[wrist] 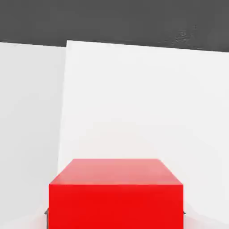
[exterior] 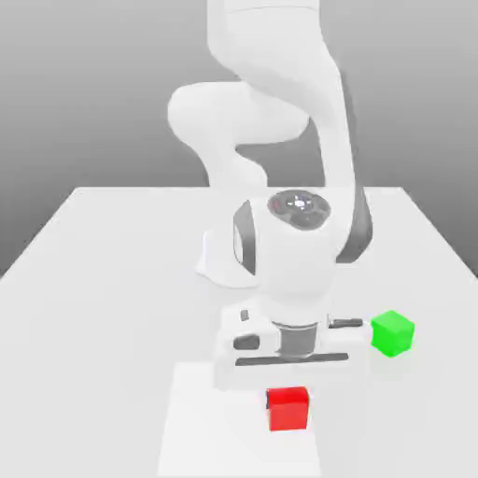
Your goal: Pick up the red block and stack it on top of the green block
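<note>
Two blocks: both on my bench [exterior: 112,280].
Red block [exterior: 288,409]: directly under end effector [exterior: 285,387], close in hand view [wrist: 116,197].
Green block [exterior: 392,333]: exterior view's right, apart from red.
End effector grip: can't tell.

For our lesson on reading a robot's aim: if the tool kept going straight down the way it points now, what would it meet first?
Most likely the red block, which sits right under the tool on the table. The green block lies off to the exterior view's right, out of that line. Depth is hard to judge.
</note>
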`<action>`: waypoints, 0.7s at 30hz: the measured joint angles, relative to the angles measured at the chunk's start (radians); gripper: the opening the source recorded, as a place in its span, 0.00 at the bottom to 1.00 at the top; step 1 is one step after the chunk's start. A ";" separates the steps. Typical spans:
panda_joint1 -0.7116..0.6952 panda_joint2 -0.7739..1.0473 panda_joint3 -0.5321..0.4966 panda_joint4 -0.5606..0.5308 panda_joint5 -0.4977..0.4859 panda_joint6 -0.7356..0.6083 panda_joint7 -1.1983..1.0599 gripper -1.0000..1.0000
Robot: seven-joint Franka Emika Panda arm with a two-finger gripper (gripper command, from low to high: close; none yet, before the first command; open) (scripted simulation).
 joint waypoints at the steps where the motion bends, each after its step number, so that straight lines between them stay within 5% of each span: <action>1: -0.003 -0.033 0.005 -0.005 0.009 -0.028 -0.006 0.00; 4: -0.001 -0.138 0.019 -0.023 0.037 -0.115 -0.030 0.00; 14: 0.412 -0.413 0.233 -0.195 0.187 -0.212 -0.341 0.00; 21: 0.402 -0.220 0.254 -0.204 0.028 -0.016 -0.250 0.00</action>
